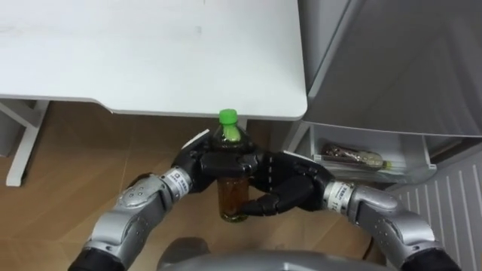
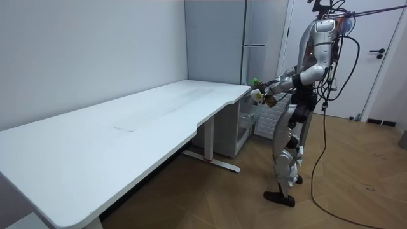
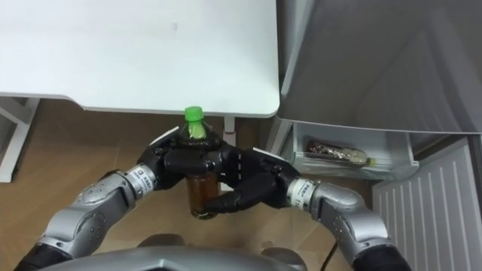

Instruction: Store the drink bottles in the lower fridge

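Bottle: a clear drink bottle (image 1: 234, 197) with amber liquid and a green cap (image 1: 228, 117), held upright in the lower middle of the frame between the two hands, above the wooden floor (image 1: 68, 173). It is just below the near edge of the table in the picture.

Left hand: the left hand (image 1: 197, 161) comes in from the lower left. Its dark fingers are wrapped tight round the upper part of the bottle, just under the cap.

Right hand: the right hand (image 1: 292, 188) comes in from the lower right. Its fingers are open at the bottle's lower half, and one fingertip touches the amber part.

Table: a white table (image 1: 151, 53) fills the upper left and upper middle of the frame. Its rounded corner lies right of the cap.

Fridge: a grey fridge (image 1: 392, 60) takes up the upper right. Below it, at middle right, an open white compartment (image 1: 413, 167) holds one long dark item (image 1: 350, 156) lying on its side; whether that is a bottle or a packet I cannot tell. A ribbed white panel (image 1: 452, 199) shows at the lower right edge.

Robot: in the room view it stands upright at the right of the frame, at the far end of the long table (image 2: 127, 127) and beside the tall fridge (image 2: 254, 38). Both arms are raised in front of its chest, with the bottle (image 2: 256, 83) at its hands.
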Robot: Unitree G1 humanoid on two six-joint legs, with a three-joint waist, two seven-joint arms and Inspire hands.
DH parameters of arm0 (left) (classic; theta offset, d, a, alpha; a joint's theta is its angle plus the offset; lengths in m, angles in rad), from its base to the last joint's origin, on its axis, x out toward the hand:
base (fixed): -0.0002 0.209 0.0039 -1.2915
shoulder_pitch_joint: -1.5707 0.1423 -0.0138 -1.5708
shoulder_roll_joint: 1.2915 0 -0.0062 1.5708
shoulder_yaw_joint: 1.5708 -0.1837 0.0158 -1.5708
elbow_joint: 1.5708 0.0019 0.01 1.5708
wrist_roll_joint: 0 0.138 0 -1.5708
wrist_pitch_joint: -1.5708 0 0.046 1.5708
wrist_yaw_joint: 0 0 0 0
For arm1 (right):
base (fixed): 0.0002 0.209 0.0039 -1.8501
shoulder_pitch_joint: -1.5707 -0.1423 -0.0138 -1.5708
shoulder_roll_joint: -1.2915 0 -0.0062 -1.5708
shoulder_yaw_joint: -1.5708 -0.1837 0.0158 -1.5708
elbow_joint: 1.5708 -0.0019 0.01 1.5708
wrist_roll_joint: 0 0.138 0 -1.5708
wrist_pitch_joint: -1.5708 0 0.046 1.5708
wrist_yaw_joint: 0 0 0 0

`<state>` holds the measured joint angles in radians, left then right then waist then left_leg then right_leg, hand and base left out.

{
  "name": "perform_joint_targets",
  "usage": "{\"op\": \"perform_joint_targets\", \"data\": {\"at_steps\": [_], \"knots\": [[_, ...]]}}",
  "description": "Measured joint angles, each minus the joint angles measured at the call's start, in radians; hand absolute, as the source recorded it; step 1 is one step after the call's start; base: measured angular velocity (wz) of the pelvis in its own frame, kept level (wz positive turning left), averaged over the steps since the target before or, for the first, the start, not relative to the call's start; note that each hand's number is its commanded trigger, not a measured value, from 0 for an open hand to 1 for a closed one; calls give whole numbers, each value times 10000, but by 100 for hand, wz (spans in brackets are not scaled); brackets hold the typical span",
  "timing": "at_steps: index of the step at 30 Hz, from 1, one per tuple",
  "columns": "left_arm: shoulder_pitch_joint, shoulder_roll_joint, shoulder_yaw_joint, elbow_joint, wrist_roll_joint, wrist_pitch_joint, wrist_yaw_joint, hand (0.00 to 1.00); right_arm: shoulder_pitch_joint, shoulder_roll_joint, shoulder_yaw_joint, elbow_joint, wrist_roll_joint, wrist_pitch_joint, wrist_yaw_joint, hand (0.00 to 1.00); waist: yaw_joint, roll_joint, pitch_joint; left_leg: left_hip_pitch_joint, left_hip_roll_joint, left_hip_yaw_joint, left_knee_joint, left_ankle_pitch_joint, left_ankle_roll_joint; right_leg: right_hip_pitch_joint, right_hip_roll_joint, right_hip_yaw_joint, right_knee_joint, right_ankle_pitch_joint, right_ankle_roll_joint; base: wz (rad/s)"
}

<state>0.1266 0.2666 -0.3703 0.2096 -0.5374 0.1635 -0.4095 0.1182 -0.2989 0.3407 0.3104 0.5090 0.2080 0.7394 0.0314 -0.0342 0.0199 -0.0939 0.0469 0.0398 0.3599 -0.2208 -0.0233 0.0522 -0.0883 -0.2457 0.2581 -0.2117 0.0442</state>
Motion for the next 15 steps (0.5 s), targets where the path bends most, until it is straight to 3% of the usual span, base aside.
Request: {"op": "perform_joint_targets", "data": {"at_steps": [15], "knots": [[-39,125,-337,-21,456,41,-167,100,-42,13,317,720,473,8,53,0,-95,76,-47,-6,-14,-7,88,-2,3,5,2,32,-48,-21,24,0]]}}
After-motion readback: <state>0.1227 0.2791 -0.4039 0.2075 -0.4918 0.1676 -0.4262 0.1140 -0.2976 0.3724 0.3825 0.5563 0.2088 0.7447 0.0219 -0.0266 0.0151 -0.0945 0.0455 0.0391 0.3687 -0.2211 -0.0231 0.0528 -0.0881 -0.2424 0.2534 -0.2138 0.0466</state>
